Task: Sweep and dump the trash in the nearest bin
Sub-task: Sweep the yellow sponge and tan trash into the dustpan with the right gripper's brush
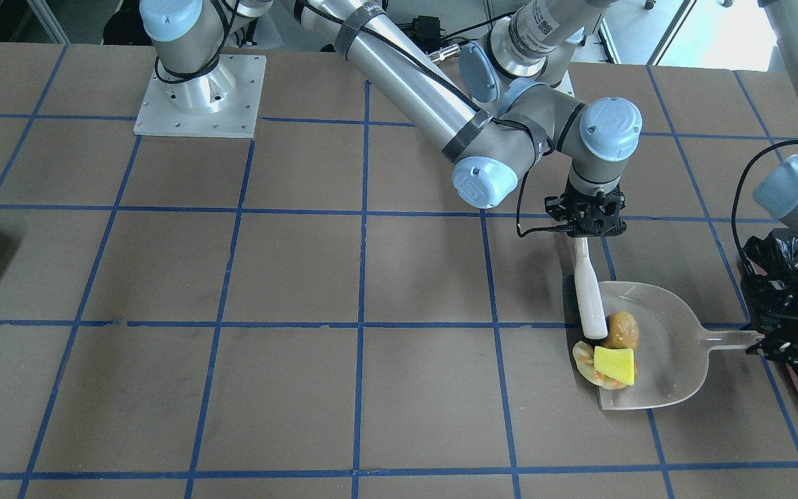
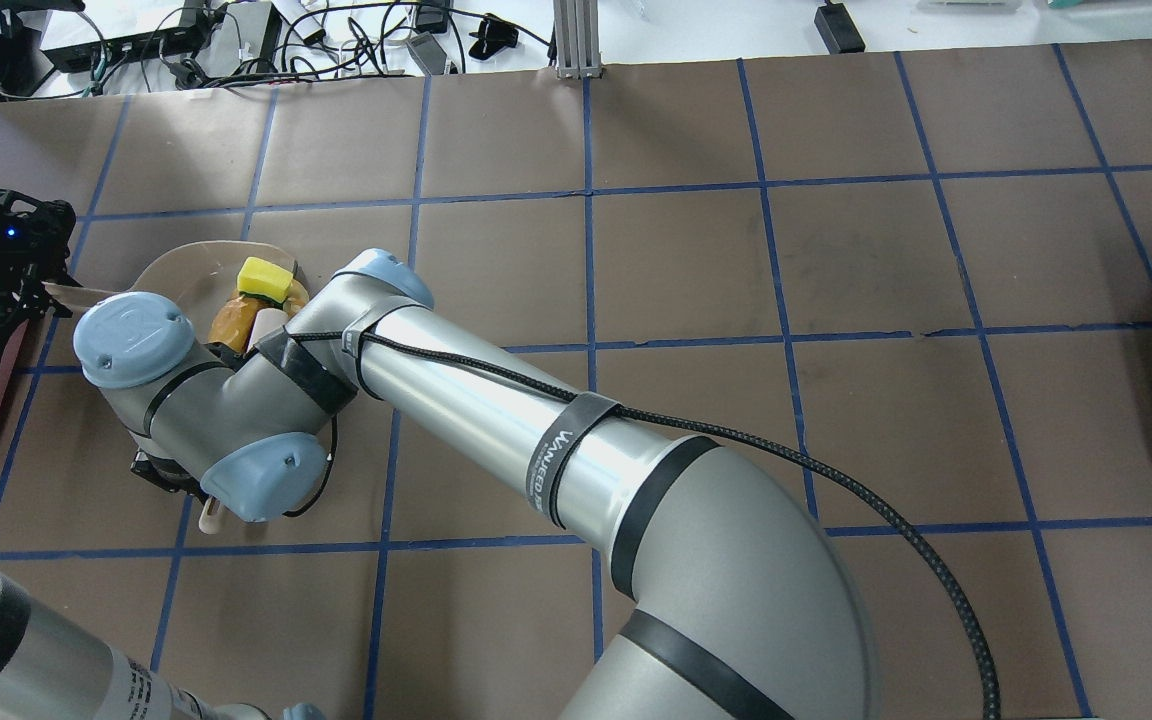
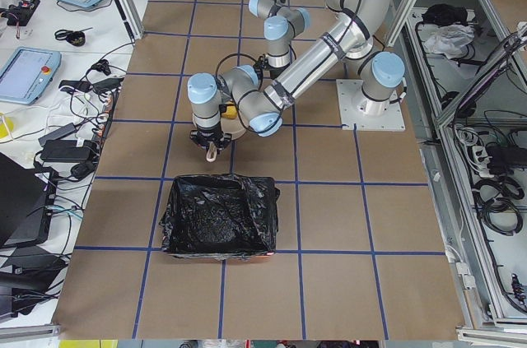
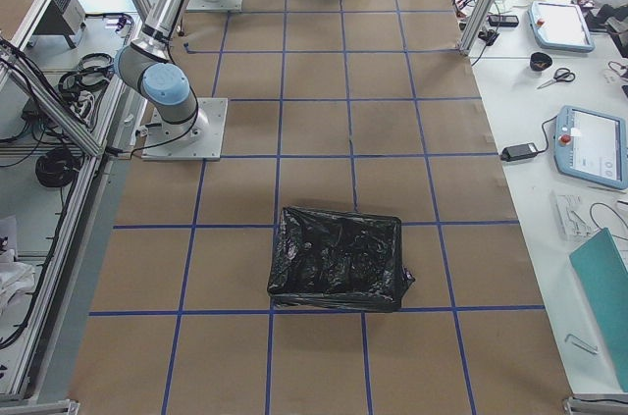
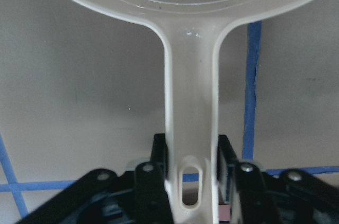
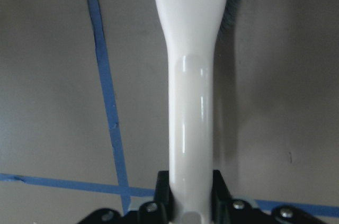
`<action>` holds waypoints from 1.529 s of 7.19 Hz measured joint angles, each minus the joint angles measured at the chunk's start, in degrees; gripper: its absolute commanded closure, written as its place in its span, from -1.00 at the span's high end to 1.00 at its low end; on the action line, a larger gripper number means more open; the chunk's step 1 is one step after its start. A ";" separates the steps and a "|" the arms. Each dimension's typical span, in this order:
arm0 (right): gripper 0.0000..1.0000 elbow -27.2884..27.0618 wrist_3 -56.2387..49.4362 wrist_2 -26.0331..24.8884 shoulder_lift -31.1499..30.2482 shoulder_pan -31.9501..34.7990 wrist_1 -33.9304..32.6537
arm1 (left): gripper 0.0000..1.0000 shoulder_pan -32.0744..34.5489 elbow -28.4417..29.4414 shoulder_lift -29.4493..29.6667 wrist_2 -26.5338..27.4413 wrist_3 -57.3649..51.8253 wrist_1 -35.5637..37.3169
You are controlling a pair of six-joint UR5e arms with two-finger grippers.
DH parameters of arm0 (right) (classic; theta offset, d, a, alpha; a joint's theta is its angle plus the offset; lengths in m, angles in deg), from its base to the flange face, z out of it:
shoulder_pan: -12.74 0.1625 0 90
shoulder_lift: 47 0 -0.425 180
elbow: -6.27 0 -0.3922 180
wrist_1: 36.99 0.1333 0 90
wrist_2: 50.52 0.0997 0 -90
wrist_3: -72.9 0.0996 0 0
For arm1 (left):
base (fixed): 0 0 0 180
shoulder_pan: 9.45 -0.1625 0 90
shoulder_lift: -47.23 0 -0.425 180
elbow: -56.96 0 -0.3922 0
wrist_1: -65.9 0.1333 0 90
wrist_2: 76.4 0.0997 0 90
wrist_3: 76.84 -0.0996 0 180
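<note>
L hand (image 5: pixel 192 155) pinches dustpan (image 1: pixel 676 333) handle, R hand (image 6: pixel 190 192) pinches brush (image 1: pixel 589 291) — trash (image 1: pixel 614 360) at pan mouth, bin (image 1: pixel 773 263) partly cut off.

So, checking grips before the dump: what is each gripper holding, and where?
Left gripper holds the dustpan by its handle's end; right gripper holds the brush by its handle.

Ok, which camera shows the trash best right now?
Exterior front-facing: all three pieces of trash lie unobstructed at the dustpan mouth. Overhead, the right arm hides part of it; the side views show only distant specks; the wrist cameras miss it.
</note>
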 measured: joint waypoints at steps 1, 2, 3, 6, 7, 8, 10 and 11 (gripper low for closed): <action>-1.00 0.01 -6.82 -0.30 0.19 -0.52 -0.04 | -1.00 0.01 0.00 -0.01 0.00 0.01 0.01; -1.00 0.01 -12.38 -0.59 0.41 -0.91 -0.06 | -1.00 0.02 0.00 -0.02 -0.02 0.01 0.01; -1.00 0.03 -16.03 -0.73 0.58 -1.21 -0.04 | -1.00 0.02 0.00 -0.02 -0.06 0.00 0.01; -1.00 -0.29 -2.60 0.45 -2.35 -1.29 4.81 | -1.00 0.02 0.00 -0.04 -0.09 -0.13 0.01; -1.00 -0.53 4.65 1.54 -4.09 -1.22 7.86 | -1.00 0.02 0.00 -0.03 -0.09 -0.15 0.01; -1.00 -0.72 9.47 2.60 -5.06 -1.19 9.87 | -1.00 0.02 0.00 -0.05 -0.09 -0.16 0.01; -1.00 -0.73 11.90 6.05 -5.14 -2.14 10.55 | -1.00 0.02 0.00 -0.07 -0.09 -0.15 0.01; -1.00 -0.59 10.75 6.85 -5.11 -3.36 10.80 | -1.00 0.02 0.00 -0.07 -0.09 -0.12 0.01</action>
